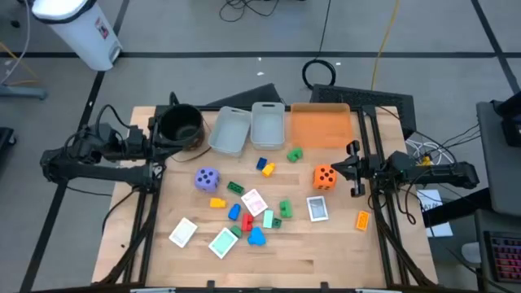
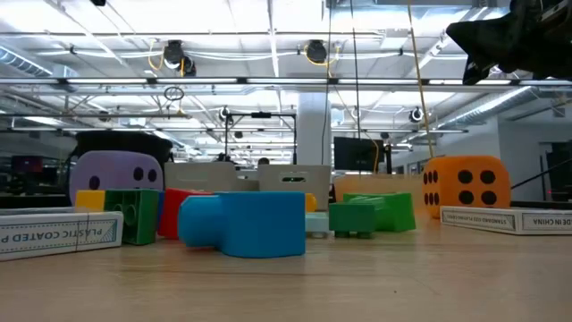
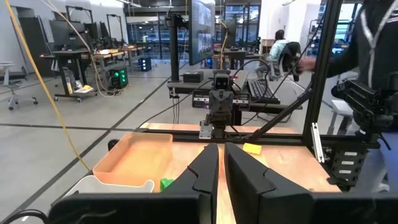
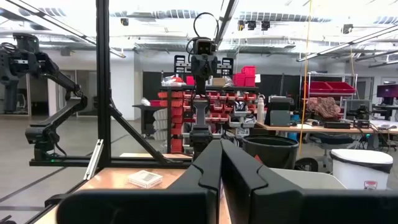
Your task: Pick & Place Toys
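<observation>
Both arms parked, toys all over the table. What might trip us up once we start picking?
The blue block sits packed against red and green pieces, so a claw may knock its neighbours. The cards lie flat, hard to pinch. The orange die looks wide and may slip. The right claw is shut.

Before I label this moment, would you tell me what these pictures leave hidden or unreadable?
- Card faces: the playing cards are too small in the high view to read.
- Black pot: its inside is too dark in the high view to show any contents.
- Right gripper: the low view cuts that arm off at its top edge.
- Purple die: blocks hide its base in the low view.
</observation>
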Robot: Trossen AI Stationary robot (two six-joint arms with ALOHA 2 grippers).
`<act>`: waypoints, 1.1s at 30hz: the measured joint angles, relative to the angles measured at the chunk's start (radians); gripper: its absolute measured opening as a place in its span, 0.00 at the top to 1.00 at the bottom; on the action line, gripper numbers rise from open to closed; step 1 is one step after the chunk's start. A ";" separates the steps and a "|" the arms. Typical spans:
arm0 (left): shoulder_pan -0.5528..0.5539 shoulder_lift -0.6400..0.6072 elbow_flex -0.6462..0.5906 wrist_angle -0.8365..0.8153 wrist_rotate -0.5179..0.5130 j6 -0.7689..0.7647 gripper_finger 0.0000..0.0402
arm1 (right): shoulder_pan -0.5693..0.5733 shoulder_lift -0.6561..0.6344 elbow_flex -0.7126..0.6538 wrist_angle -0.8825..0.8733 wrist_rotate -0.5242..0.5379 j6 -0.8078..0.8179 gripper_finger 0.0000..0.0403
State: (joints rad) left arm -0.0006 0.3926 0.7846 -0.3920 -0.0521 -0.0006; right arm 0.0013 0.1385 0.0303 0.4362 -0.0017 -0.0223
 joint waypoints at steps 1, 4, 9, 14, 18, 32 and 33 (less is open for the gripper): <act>0.000 0.000 0.000 0.000 0.000 0.000 0.91 | 0.000 0.000 0.000 0.000 0.000 0.000 0.99; 0.000 0.000 0.000 0.000 0.000 0.000 0.91 | 0.000 0.000 0.000 0.000 0.000 0.000 0.99; 0.000 0.000 0.000 0.000 0.000 0.000 0.91 | 0.000 0.000 0.000 0.000 0.000 0.000 0.99; 0.000 0.000 0.000 0.000 0.000 0.000 0.91 | 0.000 0.000 0.000 0.000 0.000 0.000 0.99; 0.000 0.000 0.000 0.000 0.000 0.000 0.91 | 0.000 0.000 0.000 0.000 0.000 0.000 0.99; 0.000 0.000 0.000 0.000 0.000 0.000 0.91 | -0.001 0.003 0.026 0.037 0.073 0.108 0.99; 0.000 0.000 0.000 0.000 0.000 0.000 0.91 | -0.001 0.008 0.043 0.023 0.089 0.129 0.99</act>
State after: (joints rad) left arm -0.0006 0.3923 0.7846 -0.3920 -0.0523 -0.0006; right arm 0.0004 0.1468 0.0737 0.4596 0.0873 0.1063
